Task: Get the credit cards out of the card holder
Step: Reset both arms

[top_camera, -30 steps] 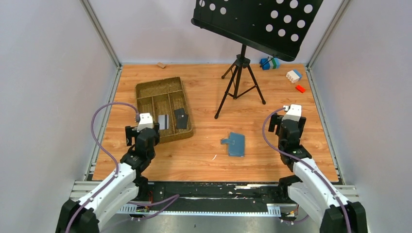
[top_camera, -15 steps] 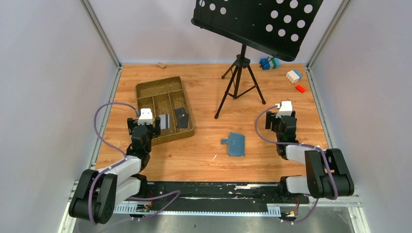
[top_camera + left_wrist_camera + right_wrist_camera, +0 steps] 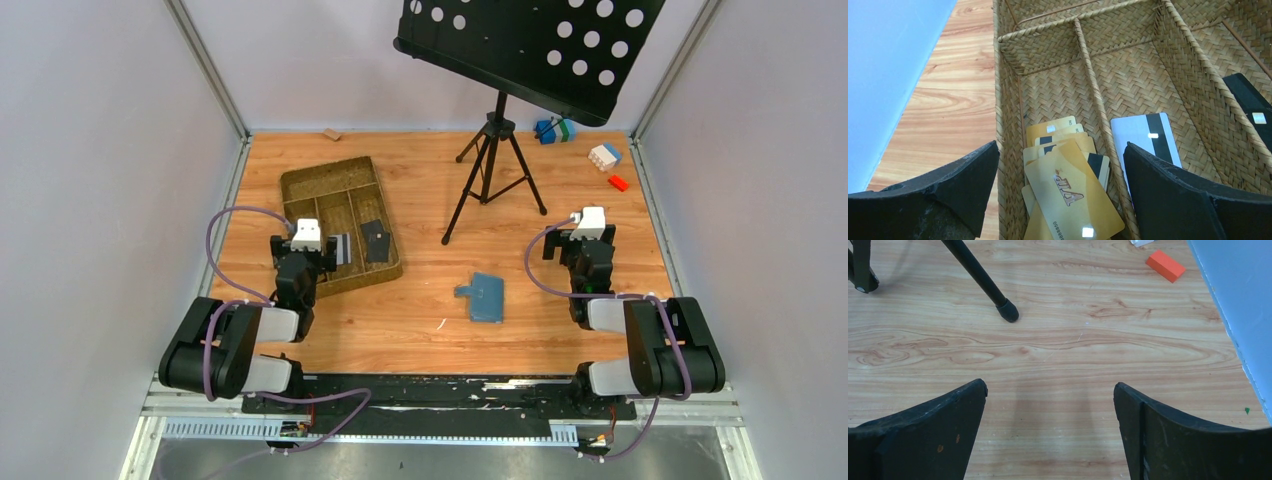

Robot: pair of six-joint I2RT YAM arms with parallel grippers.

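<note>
You are looking down on a light wooden tabletop (image 3: 420,190) boxed in by pale grey walls with metal posts in the back corners. A black perforated music stand (image 3: 530,45) on a tripod rises at the upper centre. Loose toy bricks (image 3: 604,155) lie in the upper right corner.

The only writing you can read is "VIP", slanted across the topmost of the gold cards (image 3: 1068,187) stacked in the left compartment of the woven tray (image 3: 325,169). The digits at its lower edge are too small to make out.

The blue card holder (image 3: 488,298) lies flat and closed on bare wood at lower centre, well apart from both arms. Its long axis runs nearly up and down the frame, and its tab points left.

The silver-grey card (image 3: 1148,140), with a black stripe, lies in the tray's middle compartment. Two overlapping black cards lie in the right one. All lie lengthwise along their compartments.

Your left gripper (image 3: 1060,147) hangs spread wide over the gold cards, grasping nothing. Your right gripper (image 3: 1050,385) is equally spread above bare wood at the right, also empty.
</note>
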